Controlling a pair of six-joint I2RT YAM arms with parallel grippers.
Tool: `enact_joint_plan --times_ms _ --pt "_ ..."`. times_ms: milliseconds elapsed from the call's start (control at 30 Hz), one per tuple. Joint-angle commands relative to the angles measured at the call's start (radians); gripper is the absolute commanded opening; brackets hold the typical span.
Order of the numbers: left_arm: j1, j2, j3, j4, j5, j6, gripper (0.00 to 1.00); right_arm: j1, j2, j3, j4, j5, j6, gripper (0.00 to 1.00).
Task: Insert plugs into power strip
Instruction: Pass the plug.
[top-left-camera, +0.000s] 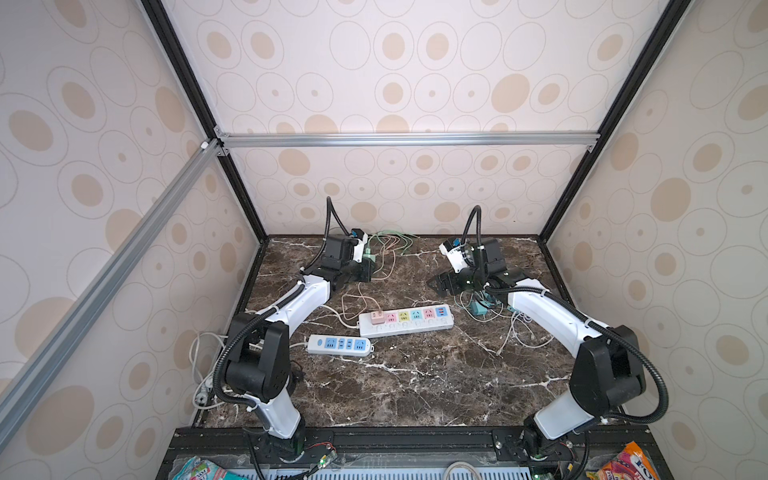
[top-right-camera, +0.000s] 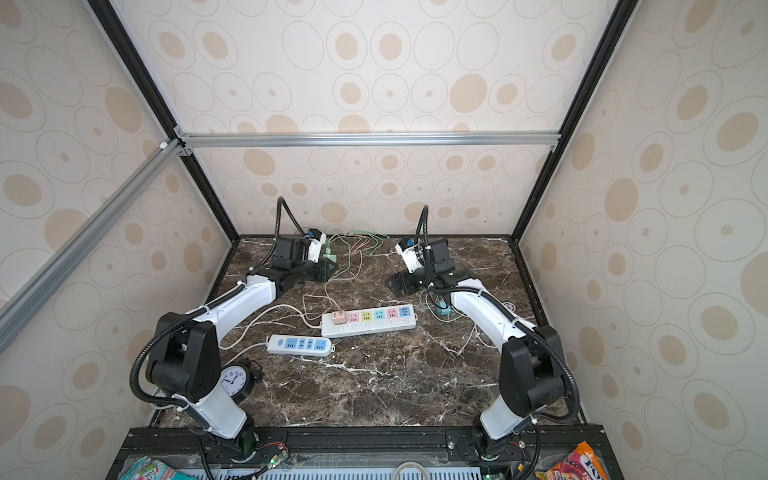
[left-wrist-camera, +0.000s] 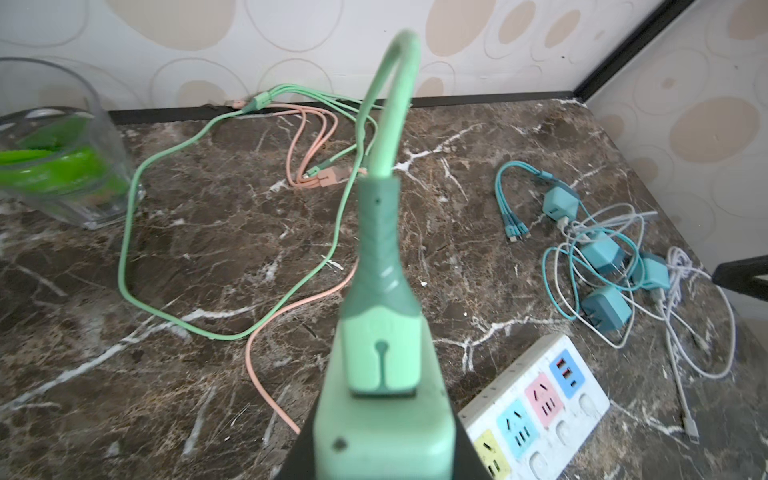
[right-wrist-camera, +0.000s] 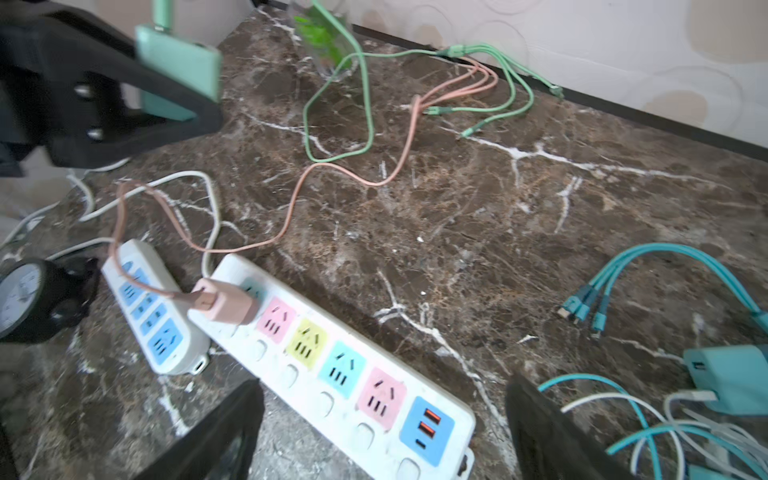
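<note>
The white power strip with pastel sockets lies mid-table. A pink plug sits in its leftmost socket, its pink cable trailing back. My left gripper is shut on a mint green plug, held above the table behind the strip, its green cable arching up. My right gripper hovers open over the strip's right end, nothing between its fingers. Teal plugs lie in tangled cables to the right.
A smaller strip with blue sockets lies in front left of the main one. A black clock stands by the left arm's base. A glass holding green pieces is at the back left. White cables sprawl right.
</note>
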Motion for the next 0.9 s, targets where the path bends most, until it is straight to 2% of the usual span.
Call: enact_joint_plan --times_ms 0,133,267,333,500,667,867 --pt "-0.023 -0.041 0.007 -0.002 0.145 0.133 0.0 0.021 -0.042 0.0 -0.032 -0.111 -0.118 0.91" --pt "-0.071 -0.052 0.014 -0.019 0.234 0.25 0.0 0.052 -0.046 0.018 -0.098 -0.18 -0.204 0.92" --pt "-0.095 -0.056 0.02 -0.029 0.349 0.372 0.0 0.064 -0.051 0.019 -0.118 -0.315 -0.301 0.86" --pt "-0.102 -0.059 0.018 -0.022 0.39 0.41 0.0 0.084 -0.053 0.021 -0.127 -0.302 -0.357 0.85" --pt "-0.115 -0.061 0.016 -0.023 0.391 0.521 0.0 0.098 -0.05 0.049 -0.175 -0.338 -0.461 0.84" --pt "-0.115 -0.075 -0.001 -0.047 0.459 0.674 0.0 0.097 -0.015 0.129 -0.277 -0.355 -0.534 0.77" --pt "-0.115 -0.126 -0.08 0.023 0.547 0.84 0.0 0.097 0.015 0.181 -0.31 -0.383 -0.578 0.69"
